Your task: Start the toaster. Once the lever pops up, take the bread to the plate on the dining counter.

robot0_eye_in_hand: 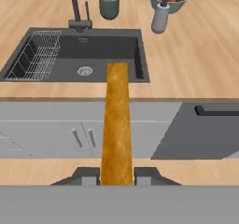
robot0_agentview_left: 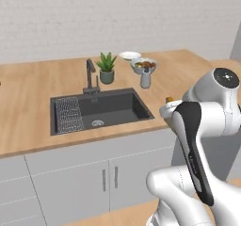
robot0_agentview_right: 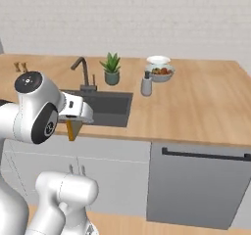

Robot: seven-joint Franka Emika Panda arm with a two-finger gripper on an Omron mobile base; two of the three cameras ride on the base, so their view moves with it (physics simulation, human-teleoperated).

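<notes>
Gripper [robot0_eye_in_hand: 116, 175] clamped on bread [robot0_eye_in_hand: 116, 125], edge-on, held before the sink [robot0_eye_in_hand: 84, 55]. Recommend level, steady carriage toward plate [robot0_agentview_right: 158, 59] beyond bowl [robot0_agentview_right: 162, 73]; avoid tilting.

Bread [robot0_eye_in_hand: 116, 125]: thin slice seen edge-on, golden-orange crust, clamped upright between the hand's [robot0_eye_in_hand: 116, 175] fingers. Plate [robot0_agentview_left: 130, 55]: white, on the table behind the fruit bowl.
</notes>
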